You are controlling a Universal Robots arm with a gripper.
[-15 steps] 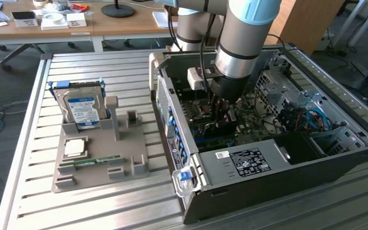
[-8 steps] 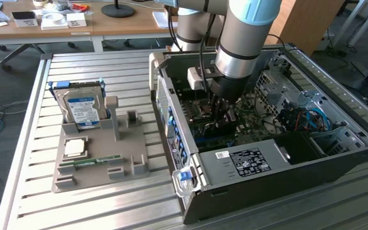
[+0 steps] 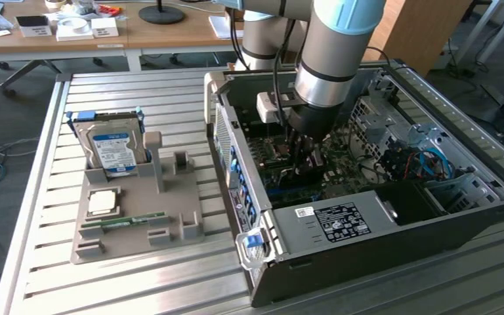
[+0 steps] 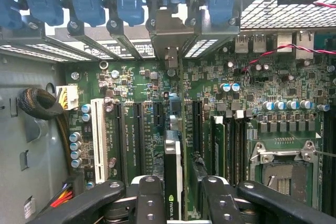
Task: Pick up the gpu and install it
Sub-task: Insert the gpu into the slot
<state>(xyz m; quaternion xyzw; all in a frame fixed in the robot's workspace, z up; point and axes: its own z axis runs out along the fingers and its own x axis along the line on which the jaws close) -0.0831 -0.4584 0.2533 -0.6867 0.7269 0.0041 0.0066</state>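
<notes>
While the open computer case (image 3: 392,216) lies on the slatted table (image 3: 147,289), the arm is reached down into it; the gripper (image 4: 176,192) is held over the motherboard (image 4: 147,129) — its fingers (image 4: 151,200) pinched on the gpu (image 4: 173,166), edge-on above the expansion slots (image 4: 137,129).

Exterior view high and angled down over the counter (image 3: 147,289), wrist view close, facing into the open computer case (image 3: 462,216), both sharing its motherboard (image 4: 142,82)
</notes>
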